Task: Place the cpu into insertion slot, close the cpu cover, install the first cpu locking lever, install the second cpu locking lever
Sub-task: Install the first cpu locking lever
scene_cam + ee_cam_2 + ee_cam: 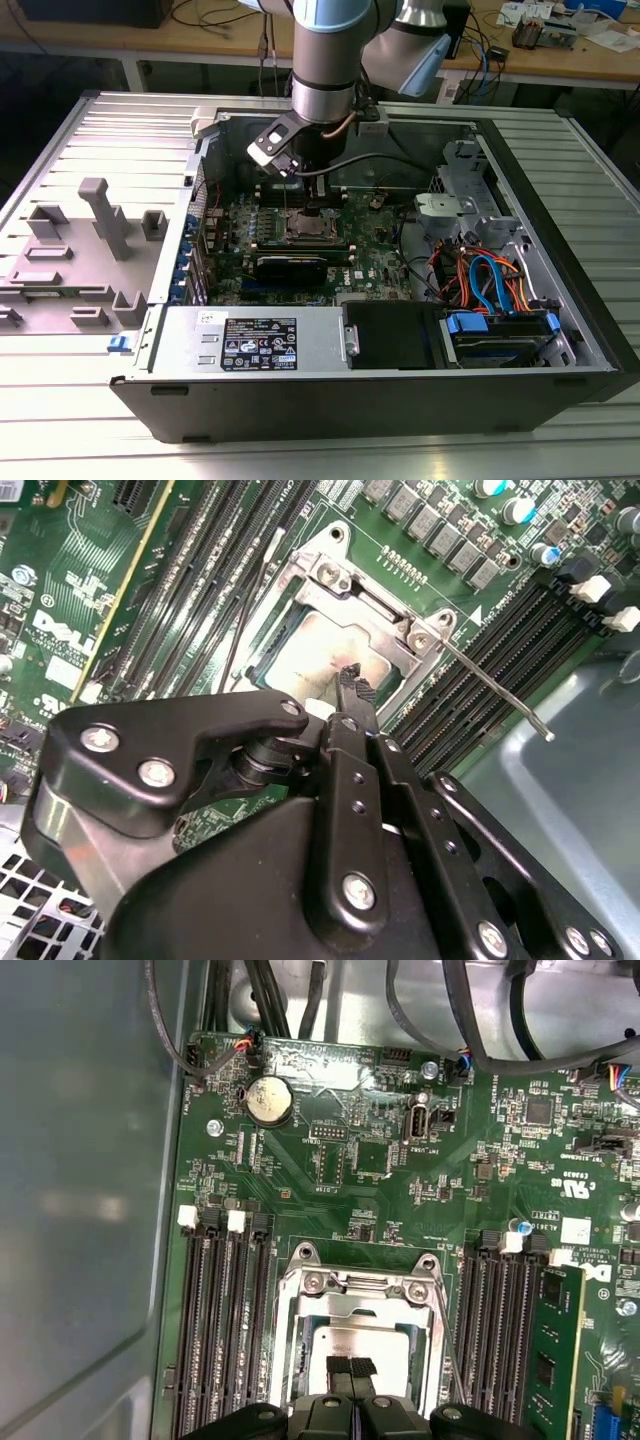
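- Arm [325,60]: comes down from the far side into the open computer case [350,400], wrist over the middle of the motherboard [400,1160].
- Fingers [340,1368]: two black tips pressed side by side with nothing between them. They are poised over the cpu. Whether they touch it cannot be told.
- Cpu [350,1342]: silver-grey square lying flat in the insertion slot, its top showing through the cover's window.
- Insertion slot [312,1282]: silvery-rimmed socket between two banks of memory slots [225,1330].
- Cpu cover [420,1340]: thin metal frame lying down flat around the cpu.
- Locking lever [490,690]: thin metal rod that, in the second wrist view, runs out from a corner of the socket and slants over the neighbouring memory slots. Whether it is latched cannot be told.
- Memory stick [555,1350]: green, seated in a slot of the bank beside the socket.
- Coin battery [268,1100]: round, on the board beyond the socket.
- Graphics card [290,266]: black, just near of the socket in the exterior view.
- Power supply [255,340]: grey labelled box along the case's near wall.
- Cables [490,275]: blue and orange, bundled at the exterior view's right inside the case.
- Grey fixture [100,230]: holder with upright posts, on the slatted metal table [60,420] at the exterior view's left, apart from the case.
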You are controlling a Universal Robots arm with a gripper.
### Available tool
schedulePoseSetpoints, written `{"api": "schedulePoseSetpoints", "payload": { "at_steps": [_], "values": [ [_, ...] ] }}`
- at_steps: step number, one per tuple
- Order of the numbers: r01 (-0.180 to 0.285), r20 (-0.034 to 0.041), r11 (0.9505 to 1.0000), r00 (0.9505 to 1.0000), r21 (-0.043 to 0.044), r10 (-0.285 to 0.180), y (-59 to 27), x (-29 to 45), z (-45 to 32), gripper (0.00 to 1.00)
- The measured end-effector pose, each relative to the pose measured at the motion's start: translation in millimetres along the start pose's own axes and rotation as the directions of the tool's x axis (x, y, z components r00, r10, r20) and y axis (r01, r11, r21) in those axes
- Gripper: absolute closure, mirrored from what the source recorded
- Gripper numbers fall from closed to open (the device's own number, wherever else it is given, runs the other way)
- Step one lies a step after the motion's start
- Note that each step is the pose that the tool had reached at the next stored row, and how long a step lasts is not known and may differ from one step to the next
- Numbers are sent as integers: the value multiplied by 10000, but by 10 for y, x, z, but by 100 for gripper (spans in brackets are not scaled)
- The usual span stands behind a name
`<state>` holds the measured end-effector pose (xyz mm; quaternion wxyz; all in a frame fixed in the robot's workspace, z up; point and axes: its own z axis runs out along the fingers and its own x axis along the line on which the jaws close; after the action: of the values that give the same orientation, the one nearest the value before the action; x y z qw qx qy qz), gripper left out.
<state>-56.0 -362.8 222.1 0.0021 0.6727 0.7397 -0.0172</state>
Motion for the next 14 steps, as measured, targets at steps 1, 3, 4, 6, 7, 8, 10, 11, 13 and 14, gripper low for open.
{"api": "schedulePoseSetpoints", "payload": {
  "at_steps": [1, 3, 4, 6, 7, 8, 10, 11, 13, 14],
  "values": [
    [0, -1, 10000, 10000, -1, 0, 0, 0, 0, 89],
    [0, 2, 10000, 10000, 2, 0, 0, -1, -1, 89],
    [0, 2, 10000, 10000, 2, 0, 0, -1, -1, 89],
    [0, 2, 10000, 10000, 3, 0, 0, -1, -1, 89],
    [0, 2, 10000, 10000, 2, 0, 0, -1, -1, 89],
    [0, 2, 10000, 10000, 3, 0, 0, -1, -1, 89],
    [0, 1, 10000, 10000, 2, 0, 0, 0, -1, 89],
    [0, 3, 10000, 10000, 3, 0, 0, -1, -5, 89],
    [0, 3, 10000, 10000, 3, 0, -1, -2, -34, 89],
    [0, 3, 10000, 10000, 3, 0, -1, -2, -57, 89]
  ]
}}
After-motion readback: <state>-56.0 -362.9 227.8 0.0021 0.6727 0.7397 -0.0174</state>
